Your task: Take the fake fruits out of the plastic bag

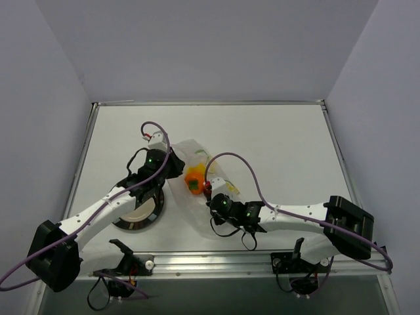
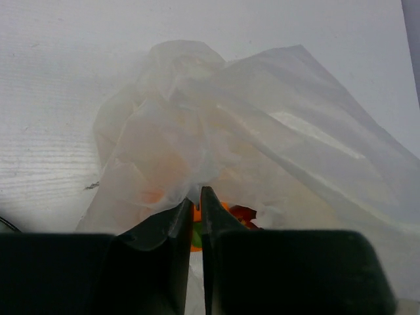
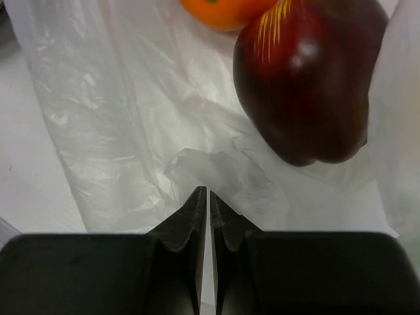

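Orange fruit (image 3: 223,12) cropped at frame top — plainly seen in the top external view.

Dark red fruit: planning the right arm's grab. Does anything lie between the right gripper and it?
Only a crumpled fold of the plastic bag, bunched at the right gripper tips; the dark red fruit beyond looks uncovered.
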Motion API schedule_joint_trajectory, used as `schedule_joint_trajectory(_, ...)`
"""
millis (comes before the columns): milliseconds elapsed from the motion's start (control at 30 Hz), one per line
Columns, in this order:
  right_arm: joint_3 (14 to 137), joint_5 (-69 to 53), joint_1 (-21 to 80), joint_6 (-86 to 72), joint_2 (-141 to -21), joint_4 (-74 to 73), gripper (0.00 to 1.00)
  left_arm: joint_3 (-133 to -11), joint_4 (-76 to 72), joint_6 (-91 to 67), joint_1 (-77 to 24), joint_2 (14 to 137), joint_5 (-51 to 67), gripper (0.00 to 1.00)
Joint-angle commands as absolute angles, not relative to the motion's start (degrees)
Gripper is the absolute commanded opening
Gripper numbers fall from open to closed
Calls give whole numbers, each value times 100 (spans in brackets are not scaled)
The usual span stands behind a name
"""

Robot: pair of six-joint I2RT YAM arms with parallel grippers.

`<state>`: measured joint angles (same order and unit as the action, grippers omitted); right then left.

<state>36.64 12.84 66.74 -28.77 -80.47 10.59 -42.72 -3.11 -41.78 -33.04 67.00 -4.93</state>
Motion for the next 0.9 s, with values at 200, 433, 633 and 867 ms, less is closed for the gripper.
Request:
schedule_joint_trajectory(200, 4051, 1654, 6540, -2874, -7928, 1644, 13, -4843, 1255, -3709, -3384, 5301, 0, 66)
schedule_joint_trajectory(433, 4552, 986, 6425, -2787, -7568, 1004, 52, -5211, 3365, -3358, -3419, 4097, -18, 70)
schedule_joint_trajectory(633, 4930, 905, 6460, -2725, -6979, 634, 75, -5238, 3885, -3498, -3437, 3788, 491, 35)
schedule_joint_trajectory(867, 5141, 1106, 6460, -2961, -6618, 615, 76, -4817, 3183, -3832, -4041, 3779, 573, 29)
